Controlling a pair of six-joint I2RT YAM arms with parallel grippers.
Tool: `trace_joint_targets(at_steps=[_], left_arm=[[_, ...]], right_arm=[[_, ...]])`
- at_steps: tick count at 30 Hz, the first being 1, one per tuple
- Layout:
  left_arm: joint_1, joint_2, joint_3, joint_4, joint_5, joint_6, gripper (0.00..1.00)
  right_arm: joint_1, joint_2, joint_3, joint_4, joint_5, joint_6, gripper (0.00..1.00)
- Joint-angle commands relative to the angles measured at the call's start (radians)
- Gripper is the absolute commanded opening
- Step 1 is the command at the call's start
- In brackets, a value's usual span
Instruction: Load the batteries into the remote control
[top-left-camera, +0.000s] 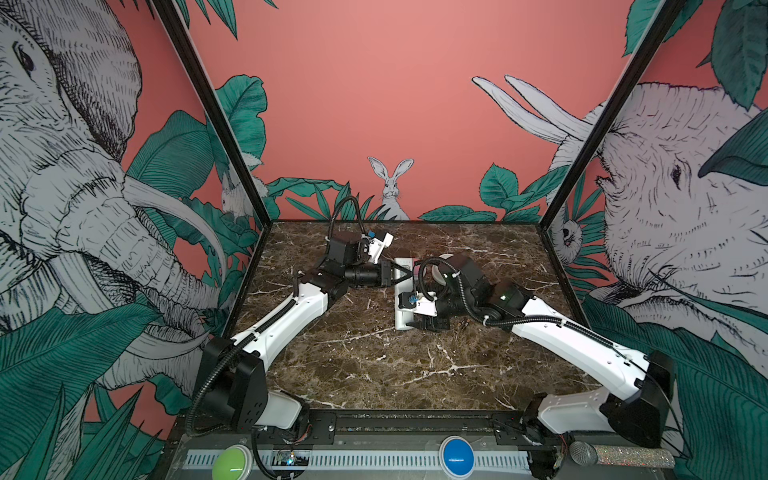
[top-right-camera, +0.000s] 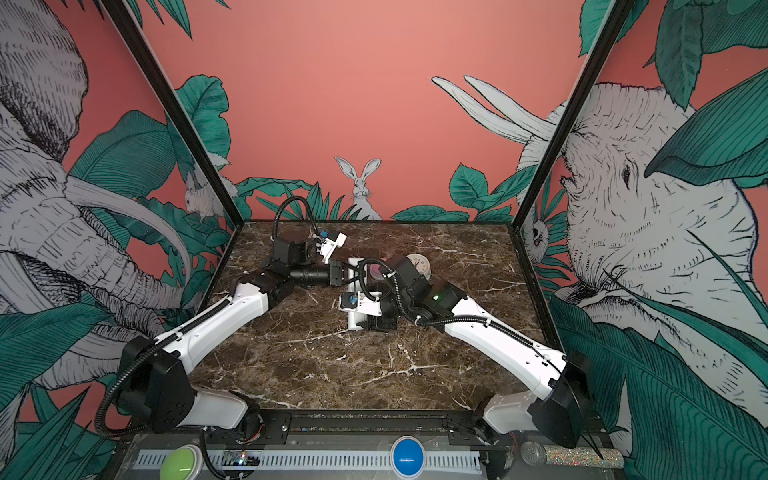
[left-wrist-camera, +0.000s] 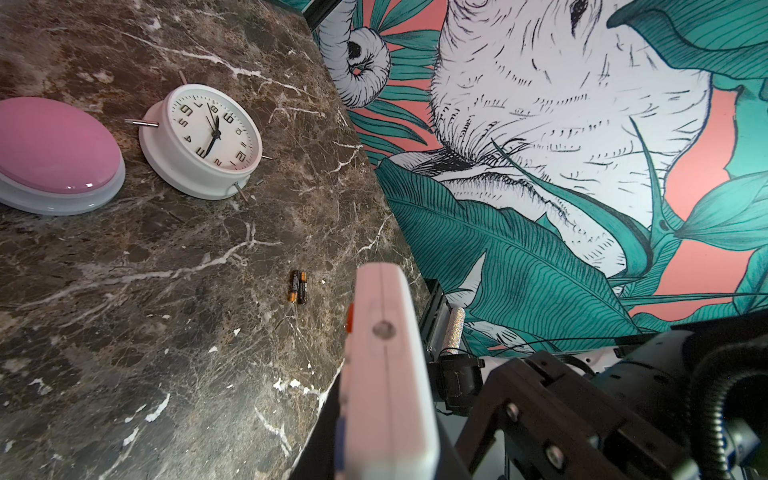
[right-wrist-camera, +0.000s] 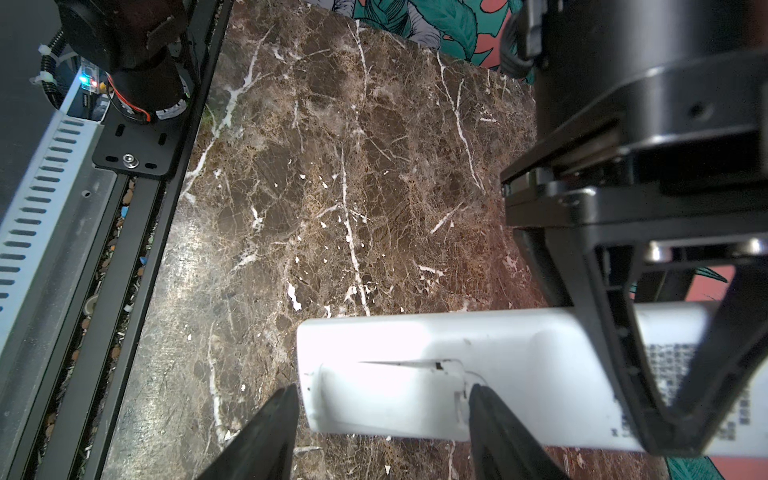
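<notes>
Seemingly opening the compartment; left fingers clamp the remote control; right fingers, wide, straddle its cover; next needs prying.

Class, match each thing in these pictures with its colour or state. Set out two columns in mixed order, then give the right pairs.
Column A:
1 remote control
2 batteries
3 clock
4 dome button

Column B:
a pink
b lying dial up
c clamped in the left hand
d side by side on the marble table

Pairs: 1c, 2d, 3b, 4a.
</notes>
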Motion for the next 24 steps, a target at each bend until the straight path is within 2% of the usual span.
trace_joint_targets(at_steps=[1,24], left_arm=[[0.009,-0.018,0.038,0.043,0.001,0.003,0.00],[0.009,-0.018,0.039,0.041,-0.005,0.006,0.00]], right_arm=[[0.011,-0.015,-0.004,-0.014,-0.014,-0.006,0.68],[0.012,-0.043,-0.018,0.093,0.055,0.065,0.80]])
